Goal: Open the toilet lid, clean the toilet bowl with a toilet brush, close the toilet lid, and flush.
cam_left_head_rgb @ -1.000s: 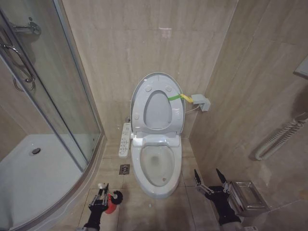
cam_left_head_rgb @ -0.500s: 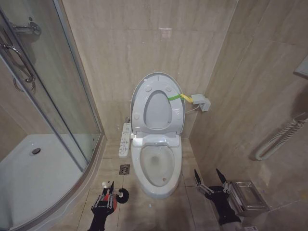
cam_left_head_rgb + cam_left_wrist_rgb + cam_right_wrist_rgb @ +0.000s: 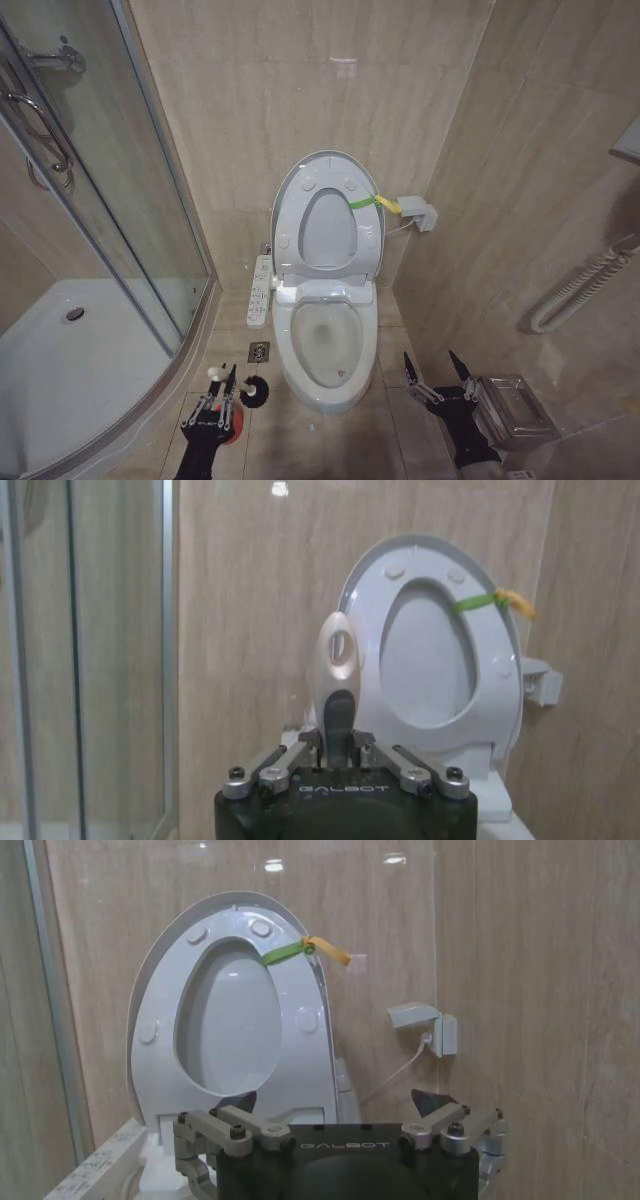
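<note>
The toilet lid (image 3: 325,222) stands raised against the back wall, with a yellow-green band (image 3: 372,202) at its right edge; it also shows as the toilet lid (image 3: 440,652) and the toilet lid (image 3: 230,1012) in the wrist views. Below it the toilet bowl (image 3: 322,345) is uncovered. My left gripper (image 3: 218,395), raised above the floor left of the bowl, is shut on the toilet brush (image 3: 255,392); the brush's white handle (image 3: 340,656) rises between the fingers. The red cup holder (image 3: 228,426) sits under the gripper. My right gripper (image 3: 435,375) hangs open to the right of the bowl, holding nothing.
A white button panel (image 3: 260,290) and a floor drain (image 3: 259,351) lie left of the bowl. The glass shower door (image 3: 110,200) and white shower tray (image 3: 70,350) bound the left. A steel box (image 3: 515,405) stands by my right arm, a wall box (image 3: 418,212) beside the lid.
My left gripper has shifted slightly right and toward the bowl with the brush; the dark brush head now sits higher, clear of the red cup. The right arm has not moved.
</note>
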Available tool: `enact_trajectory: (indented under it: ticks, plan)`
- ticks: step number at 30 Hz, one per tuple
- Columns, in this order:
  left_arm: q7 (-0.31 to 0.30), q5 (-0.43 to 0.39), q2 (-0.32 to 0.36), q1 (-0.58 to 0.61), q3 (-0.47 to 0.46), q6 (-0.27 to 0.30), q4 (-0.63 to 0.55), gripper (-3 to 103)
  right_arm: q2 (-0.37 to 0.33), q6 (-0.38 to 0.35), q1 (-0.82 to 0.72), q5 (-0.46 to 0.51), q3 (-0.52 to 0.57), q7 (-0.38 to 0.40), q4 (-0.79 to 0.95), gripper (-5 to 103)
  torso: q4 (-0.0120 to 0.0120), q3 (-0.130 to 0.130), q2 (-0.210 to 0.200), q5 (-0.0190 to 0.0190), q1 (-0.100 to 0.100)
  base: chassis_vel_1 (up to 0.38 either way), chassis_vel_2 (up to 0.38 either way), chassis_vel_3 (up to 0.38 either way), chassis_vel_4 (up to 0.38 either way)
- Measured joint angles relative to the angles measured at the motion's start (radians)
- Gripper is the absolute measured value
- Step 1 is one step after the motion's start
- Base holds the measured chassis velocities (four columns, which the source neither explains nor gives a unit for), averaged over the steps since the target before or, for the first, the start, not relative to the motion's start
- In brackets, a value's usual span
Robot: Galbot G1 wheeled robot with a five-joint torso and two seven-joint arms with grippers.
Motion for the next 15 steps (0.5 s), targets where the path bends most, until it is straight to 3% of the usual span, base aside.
enact_trajectory:
  ticks: [8, 15]
  plan:
    - [0.028, -0.004, 0.035, -0.012, -0.025, 0.009, -0.049, 19, 0.0, 0.0, 0.0, 0.0, 0.0, 0.0, 0.0, 100, 0.0, 0.0, 0.0, 0.0, 0.0, 0.0, 0.0, 0.0, 0.0]
    - [0.131, -0.097, 0.131, -0.091, -0.073, 0.008, -0.058, 19, 0.0, 0.0, 0.0, 0.0, 0.0, 0.0, 0.0, 100, -0.0001, 0.0, 0.0, -0.0001, 0.0, 0.0, 0.0, 0.0, 0.0]
